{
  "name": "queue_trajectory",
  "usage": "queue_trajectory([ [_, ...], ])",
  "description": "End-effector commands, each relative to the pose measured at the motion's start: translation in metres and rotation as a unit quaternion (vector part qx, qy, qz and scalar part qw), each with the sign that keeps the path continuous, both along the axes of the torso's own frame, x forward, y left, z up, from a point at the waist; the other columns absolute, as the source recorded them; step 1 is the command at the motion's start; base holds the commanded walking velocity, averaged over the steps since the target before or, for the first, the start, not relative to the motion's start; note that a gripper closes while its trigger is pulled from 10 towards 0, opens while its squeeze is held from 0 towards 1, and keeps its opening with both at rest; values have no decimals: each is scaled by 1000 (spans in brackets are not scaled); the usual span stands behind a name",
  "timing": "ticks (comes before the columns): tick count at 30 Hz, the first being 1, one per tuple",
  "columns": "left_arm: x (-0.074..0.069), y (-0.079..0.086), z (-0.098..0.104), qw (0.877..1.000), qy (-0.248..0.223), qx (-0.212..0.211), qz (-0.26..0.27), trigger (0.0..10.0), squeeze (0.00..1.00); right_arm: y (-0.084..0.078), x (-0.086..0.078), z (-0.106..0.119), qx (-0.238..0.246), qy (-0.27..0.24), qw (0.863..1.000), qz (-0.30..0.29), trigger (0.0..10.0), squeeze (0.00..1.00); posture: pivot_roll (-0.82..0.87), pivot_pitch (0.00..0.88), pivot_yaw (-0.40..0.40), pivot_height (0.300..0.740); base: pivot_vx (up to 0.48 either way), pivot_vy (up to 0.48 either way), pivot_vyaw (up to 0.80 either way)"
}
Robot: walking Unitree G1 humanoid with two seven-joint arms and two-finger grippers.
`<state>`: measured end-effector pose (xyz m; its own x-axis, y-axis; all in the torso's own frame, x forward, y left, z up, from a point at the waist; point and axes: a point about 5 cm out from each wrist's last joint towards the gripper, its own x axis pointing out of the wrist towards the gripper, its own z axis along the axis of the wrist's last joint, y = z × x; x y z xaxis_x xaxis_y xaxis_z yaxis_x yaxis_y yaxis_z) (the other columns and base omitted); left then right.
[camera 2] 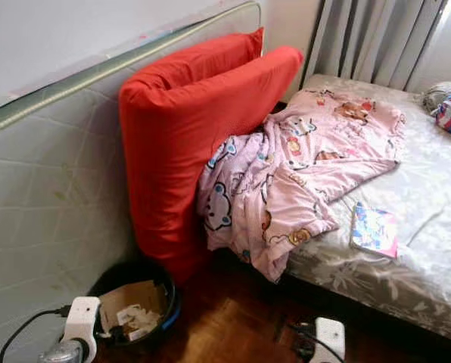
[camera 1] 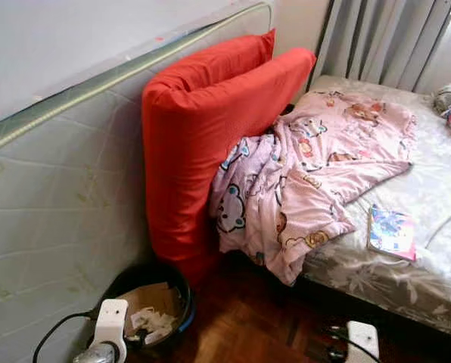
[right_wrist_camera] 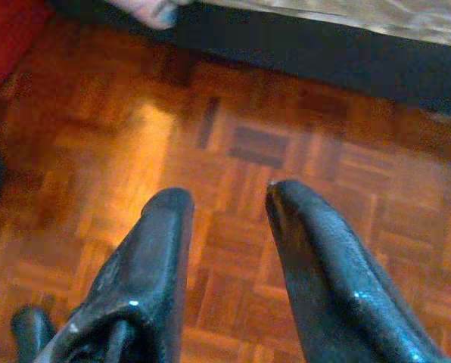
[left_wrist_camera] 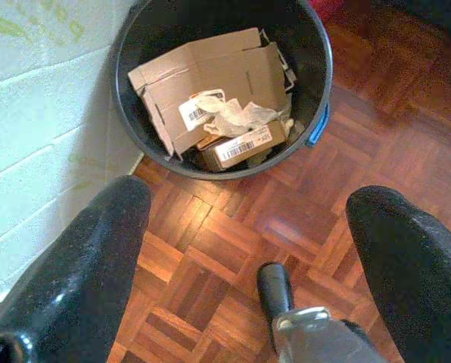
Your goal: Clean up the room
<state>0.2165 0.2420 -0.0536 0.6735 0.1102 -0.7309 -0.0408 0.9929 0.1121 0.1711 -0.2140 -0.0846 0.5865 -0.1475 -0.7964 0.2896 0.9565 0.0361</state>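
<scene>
The left gripper (left_wrist_camera: 248,227) hangs with its two black fingers spread wide and nothing between them, above the reddish-brown parquet floor (left_wrist_camera: 233,227). Just beyond its fingertips, in the upper middle of the left wrist view, stands a round black plastic bin (left_wrist_camera: 320,68) holding flattened brown cardboard boxes (left_wrist_camera: 210,76) with barcode labels and a crumpled clear wrapper (left_wrist_camera: 233,117). The bin stands against a pale quilted mattress (camera 1: 51,212) set upright on its edge at the left of the head view.

The right gripper (right_wrist_camera: 229,200) has its fingers only a little apart, holding nothing, over bare parquet near the dark base of the bed (right_wrist_camera: 324,49).

Higher in the head view, a large red cushion (camera 1: 203,128) leans against the upright mattress. A pink cartoon-print blanket (camera 1: 316,166) lies rumpled at centre, spilling off the bed's corner. A colourful thin book (camera 1: 392,231) rests on the grey floral bedsheet (camera 1: 437,189) at right, grey curtains (camera 1: 384,38) behind.
</scene>
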Motion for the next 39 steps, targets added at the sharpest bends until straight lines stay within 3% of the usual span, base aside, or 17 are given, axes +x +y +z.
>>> queue_trajectory([
  [1, 0, -5, -2, 1000, 9, -12, -3, 10000, 0, 0, 2, 1, 6, -5, 1000, -9, 10000, 0, -38, 0, -30, 740, 0, -480, 0],
  [5, 0, -5, -2, 1000, 10, -13, -4, 10000, 0, 2, 2, 1, 12, -10, 1000, 15, 10000, 0, -38, 0, -31, 740, 0, -442, 0],
  [6, 0, -5, -2, 1000, 11, -13, -4, 10000, 0, 18, 11, 2, 14, -16, 1000, 20, 10000, 0, -38, 0, -31, 740, 0, -401, 0],
  [9, -1, -5, -2, 1000, 11, -14, -4, 10000, 0, 28, 17, 4, 13, -20, 999, 23, 10000, 0, -42, 0, -33, 740, 0, -400, 0],
  [22, -3, -6, -4, 1000, 13, -16, -3, 10000, 0, 41, 19, 3, 19, -17, 999, 23, 10000, 0, -40, 0, -37, 740, 0, -299, 0],
  [29, -4, -6, -4, 1000, 12, -17, 4, 10000, 0, 50, 29, 7, 22, -24, 999, 35, 10000, 0, -39, 0, -42, 740, 0, 0, -707],
  [39, -4, -7, -5, 1000, 8, -20, 11, 10000, 0, 51, 29, 7, 20, -21, 999, 45, 10000, 0, -36, 0, -46, 740, 0, 0, -781],
])
